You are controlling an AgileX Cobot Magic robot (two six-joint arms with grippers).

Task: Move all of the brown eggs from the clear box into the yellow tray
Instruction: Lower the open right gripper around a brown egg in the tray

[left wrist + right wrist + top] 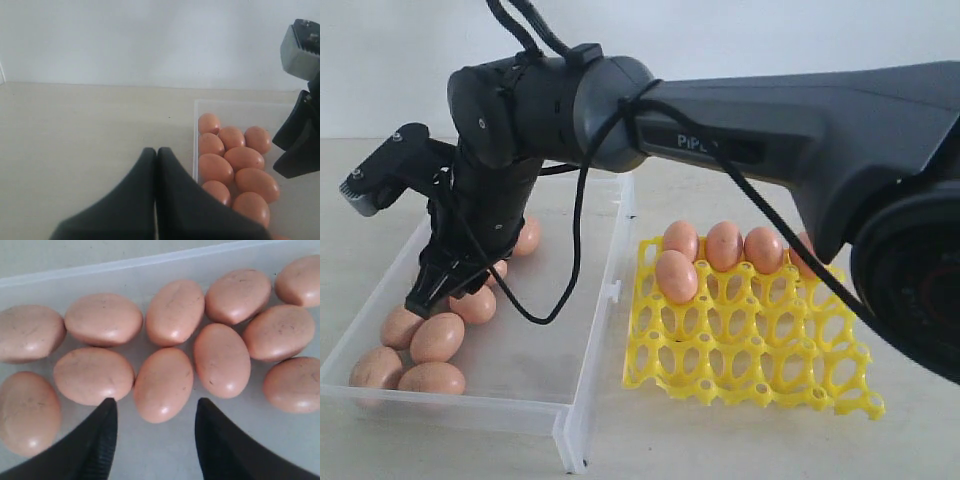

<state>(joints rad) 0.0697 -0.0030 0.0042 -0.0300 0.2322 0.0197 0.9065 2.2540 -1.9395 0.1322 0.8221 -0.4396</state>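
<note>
The brown eggs (163, 385) are split between 2 places: 11 lie on their sides in the clear box (545, 350), bunched together and touching toward one side, and 5 sit in the yellow tray (750, 350) just beside it. Of those 5, 4 are along the far row and 1 is in the next, with 1 of the far 4 half hidden by the arm. The right gripper (154, 410) hangs over the cluster with its jaws apart and gripping nothing, the black tips flanking the near end of 1 egg that lies lengthwise between them. The chief risk from here looks like crowding. Neighbours press against that egg on both sides, so a descending tip could land on another shell rather than slip into a gap, cracking it or sending it rolling. A pinch too close to the egg's tapered end could also squeeze the smooth shell out of the grip. The eggs are pinkish-brown and glossy with small highlights, several carrying faint dark specks. The left gripper (156, 155) sits outside the box — fingers pressed together, empty.
</note>
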